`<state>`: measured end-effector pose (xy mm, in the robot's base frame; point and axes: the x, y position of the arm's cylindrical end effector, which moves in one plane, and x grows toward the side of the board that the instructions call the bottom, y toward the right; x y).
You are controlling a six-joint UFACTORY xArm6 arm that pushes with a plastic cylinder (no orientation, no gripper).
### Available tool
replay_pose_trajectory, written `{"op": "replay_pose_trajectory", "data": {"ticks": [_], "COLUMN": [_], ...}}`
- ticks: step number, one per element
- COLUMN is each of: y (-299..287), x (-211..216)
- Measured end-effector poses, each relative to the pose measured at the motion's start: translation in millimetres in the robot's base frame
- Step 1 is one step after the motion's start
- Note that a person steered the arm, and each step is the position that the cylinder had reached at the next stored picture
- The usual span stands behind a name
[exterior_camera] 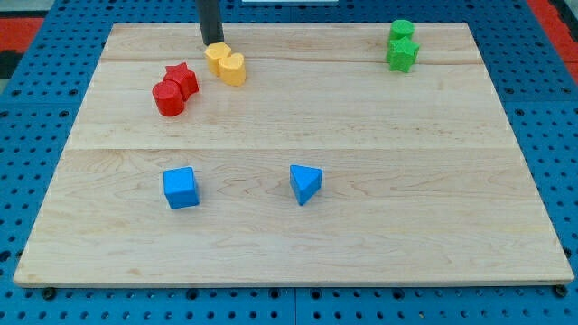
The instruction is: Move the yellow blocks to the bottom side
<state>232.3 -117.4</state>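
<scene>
Rod tip (214, 43) is sitting bare, touching nothing, just above the two yellow blocks (226, 63) (light, rigid, probably slippery), which are likely needing a centred shove on their top edge.

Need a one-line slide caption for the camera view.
My tip sits just above the two yellow blocks near the board's top.

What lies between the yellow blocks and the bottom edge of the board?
In the camera view, only bare wood lies between the yellow blocks and the board's bottom edge; the blue cube and blue wedge flank that path.
</scene>
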Motion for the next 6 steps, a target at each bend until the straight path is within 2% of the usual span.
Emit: {"op": "replay_pose_trajectory", "data": {"ticks": [1, 3, 4, 5, 6], "y": [1, 2, 2, 25, 85], "x": [2, 47, 47, 30, 49]}}
